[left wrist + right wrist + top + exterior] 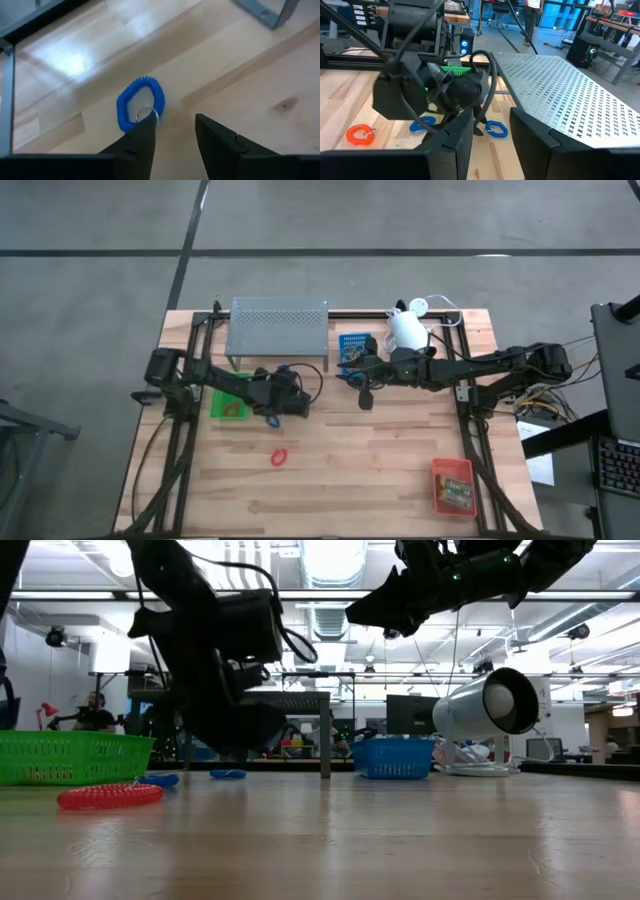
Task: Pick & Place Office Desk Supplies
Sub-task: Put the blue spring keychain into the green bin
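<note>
Left wrist view shows a blue loop [141, 102] flat on the counter [240, 95], just ahead of the left hand [172, 132], fingers spread and empty. Green tray [230, 402] sits left. Right hand [490, 130], fingers apart, hovers farther right, holding nothing.

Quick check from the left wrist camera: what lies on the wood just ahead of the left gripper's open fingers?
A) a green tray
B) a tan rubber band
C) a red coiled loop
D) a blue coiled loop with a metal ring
D: the left gripper is open over a blue coiled loop, whose metal ring sits by one fingertip.
</note>
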You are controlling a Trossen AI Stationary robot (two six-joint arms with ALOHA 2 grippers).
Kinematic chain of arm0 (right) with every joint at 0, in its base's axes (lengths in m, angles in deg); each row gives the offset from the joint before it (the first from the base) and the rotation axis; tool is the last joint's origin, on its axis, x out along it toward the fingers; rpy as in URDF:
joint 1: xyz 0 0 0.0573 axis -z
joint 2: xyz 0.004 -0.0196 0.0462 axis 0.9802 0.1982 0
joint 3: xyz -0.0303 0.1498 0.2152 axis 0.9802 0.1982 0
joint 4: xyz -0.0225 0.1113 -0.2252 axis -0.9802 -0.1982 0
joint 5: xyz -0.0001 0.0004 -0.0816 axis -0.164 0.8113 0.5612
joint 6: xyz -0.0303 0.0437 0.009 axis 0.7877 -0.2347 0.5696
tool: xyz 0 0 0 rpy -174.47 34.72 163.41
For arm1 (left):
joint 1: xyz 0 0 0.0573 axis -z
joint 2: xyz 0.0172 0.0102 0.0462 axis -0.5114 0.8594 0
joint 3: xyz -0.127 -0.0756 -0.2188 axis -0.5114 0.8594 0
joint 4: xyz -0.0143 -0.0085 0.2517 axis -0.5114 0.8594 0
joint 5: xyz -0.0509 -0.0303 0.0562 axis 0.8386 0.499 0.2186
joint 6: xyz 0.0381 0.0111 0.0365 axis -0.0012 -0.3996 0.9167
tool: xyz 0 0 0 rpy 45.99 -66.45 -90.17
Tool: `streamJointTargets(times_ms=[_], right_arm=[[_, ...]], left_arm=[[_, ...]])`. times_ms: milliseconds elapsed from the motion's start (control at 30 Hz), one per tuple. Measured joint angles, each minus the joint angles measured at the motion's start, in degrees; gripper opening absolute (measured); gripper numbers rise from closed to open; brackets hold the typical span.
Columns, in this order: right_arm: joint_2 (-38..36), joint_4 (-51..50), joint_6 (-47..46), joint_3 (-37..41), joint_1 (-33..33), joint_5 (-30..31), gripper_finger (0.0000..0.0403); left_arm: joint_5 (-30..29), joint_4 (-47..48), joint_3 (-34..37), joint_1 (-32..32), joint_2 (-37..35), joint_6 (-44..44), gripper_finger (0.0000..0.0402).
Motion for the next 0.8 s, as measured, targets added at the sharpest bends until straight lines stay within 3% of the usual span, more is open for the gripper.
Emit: streamJointTargets(times_ms=[167,567,800], right_arm=[[0.0,0.0,0.0,0.0,0.0,0.0,0.0127],[0.0,0.0,0.0,0.0,0.0,0.0,0.0127],[0.0,0.0,0.0,0.0,0.0,0.0,0.0127]], left_arm=[[1.8,0.1,0.0,-0.5,1.2,2.4,0.0142],[-0.8,-0.2,1.1,-2.4,1.2,6.3,0.0142],[-0.4,-6.9,5.6,-2.7,1.2,6.3,0.0142]])
